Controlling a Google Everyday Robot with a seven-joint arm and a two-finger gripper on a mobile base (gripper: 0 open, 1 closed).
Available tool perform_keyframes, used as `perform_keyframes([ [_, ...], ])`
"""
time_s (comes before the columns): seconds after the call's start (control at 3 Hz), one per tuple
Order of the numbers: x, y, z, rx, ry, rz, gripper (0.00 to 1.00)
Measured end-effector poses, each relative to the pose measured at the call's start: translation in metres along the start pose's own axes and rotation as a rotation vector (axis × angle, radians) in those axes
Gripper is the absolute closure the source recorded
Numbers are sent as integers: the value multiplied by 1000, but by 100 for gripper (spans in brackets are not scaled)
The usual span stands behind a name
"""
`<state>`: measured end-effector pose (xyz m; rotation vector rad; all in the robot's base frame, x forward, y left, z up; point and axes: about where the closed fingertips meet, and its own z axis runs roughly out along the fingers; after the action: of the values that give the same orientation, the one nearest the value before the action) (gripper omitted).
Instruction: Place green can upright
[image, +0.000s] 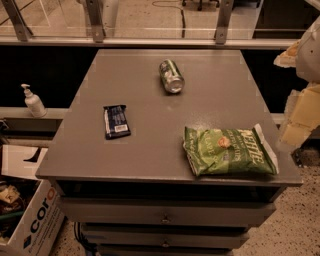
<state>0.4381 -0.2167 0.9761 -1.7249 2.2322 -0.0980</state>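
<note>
The green can (171, 76) lies on its side on the grey table (150, 150), toward the back and slightly right of centre. Its silver end faces the front. My gripper (298, 120) shows as a pale shape at the right edge of the camera view, beyond the table's right side. It is well to the right of the can, away from it, and holds nothing that I can see.
A flat green chip bag (227, 151) lies at the front right of the table. A black snack bar (116, 121) lies at the left. A pump bottle (32, 101) stands on a ledge to the left, a cardboard box (30, 220) below it. Drawers (165, 216) sit under the tabletop.
</note>
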Motion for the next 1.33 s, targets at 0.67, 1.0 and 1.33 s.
perform_keyframes([
  [0.67,-14,-7,1,10,-24,-8,0],
  [1.0,-45,-15,8,34,-39,9,0],
  [1.33,-76,-25,29,36,-38,92,0],
])
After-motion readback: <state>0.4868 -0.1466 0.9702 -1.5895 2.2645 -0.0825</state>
